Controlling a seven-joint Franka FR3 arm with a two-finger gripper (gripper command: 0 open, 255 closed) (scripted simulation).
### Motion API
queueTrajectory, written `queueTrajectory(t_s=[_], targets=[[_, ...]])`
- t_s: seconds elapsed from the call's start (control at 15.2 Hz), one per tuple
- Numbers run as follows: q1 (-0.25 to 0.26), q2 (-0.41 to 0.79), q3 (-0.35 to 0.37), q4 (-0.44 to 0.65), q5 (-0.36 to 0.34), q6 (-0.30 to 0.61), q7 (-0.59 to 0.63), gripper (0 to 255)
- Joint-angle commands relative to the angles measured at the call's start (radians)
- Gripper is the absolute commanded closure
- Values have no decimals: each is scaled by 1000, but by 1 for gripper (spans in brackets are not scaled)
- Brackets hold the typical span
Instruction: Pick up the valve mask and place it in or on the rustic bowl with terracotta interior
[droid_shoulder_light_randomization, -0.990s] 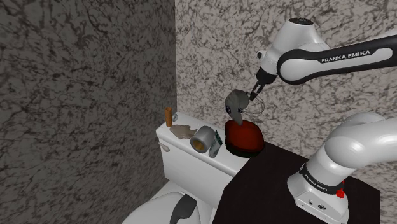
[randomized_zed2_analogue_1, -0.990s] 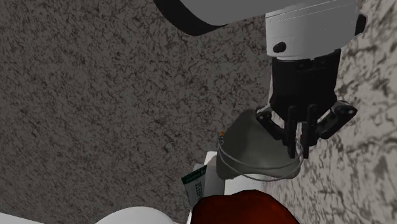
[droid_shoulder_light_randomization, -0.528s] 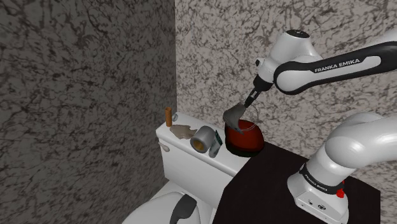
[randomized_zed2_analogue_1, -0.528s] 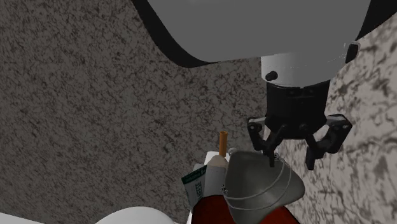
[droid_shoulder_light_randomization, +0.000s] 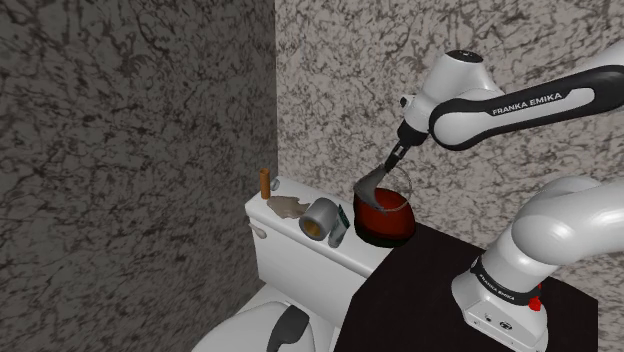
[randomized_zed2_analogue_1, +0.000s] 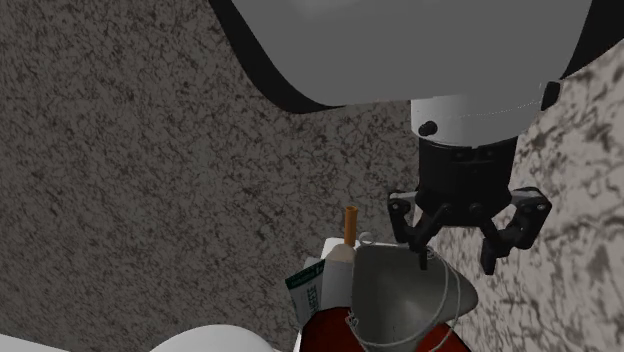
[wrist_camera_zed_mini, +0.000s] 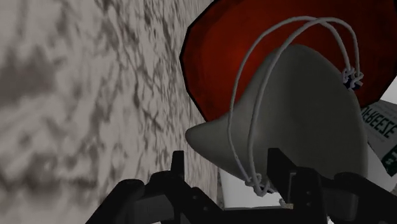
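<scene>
- My gripper (randomized_zed2_analogue_1: 455, 262) is spread wide and grips nothing. A second ago its fingers (randomized_zed2_analogue_1: 414, 232) were pinched on the grey valve mask (randomized_zed2_analogue_1: 395, 300), and half a second ago they had already parted.
- Since that release the mask has sunk lower and now lies tilted in the mouth of the red-lined bowl (droid_shoulder_light_randomization: 385, 215). Its peak is just under one fingertip, and I cannot tell whether they touch.
- By my judgement the placing is as good as done. What remains is to lift away cleanly.
- The wrist view adds something the others don't: the mask's thin straps (wrist_camera_zed_mini: 245, 146) loop back toward my fingers, close enough to snag as I rise. Behind the mask it also shows the bowl's red inside.
- The second exterior view shows the open gap between my fingers plainly.
- The shoulder view gives the setting further out. The bowl stands where the white toilet tank (droid_shoulder_light_randomization: 300, 250) meets my dark stand (droid_shoulder_light_randomization: 430, 290). A silvery roll (droid_shoulder_light_randomization: 320, 218) and an orange stick (droid_shoulder_light_randomization: 264, 182) sit beyond it on the tank lid, with the mottled wall (droid_shoulder_light_randomization: 330, 60) behind.
</scene>
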Motion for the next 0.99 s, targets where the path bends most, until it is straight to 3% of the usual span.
queueTrajectory(t_s=[0.0,0.13,0.2,0.46,0.92], targets=[[-29,20,-11,15,2,-207,13,0],[-32,-22,-26,16,0,-250,-5,0],[-40,31,-24,-18,-7,-161,0,0],[-27,-69,-26,58,0,-338,-3,0],[-108,-74,55,58,69,-338,-58,0]])
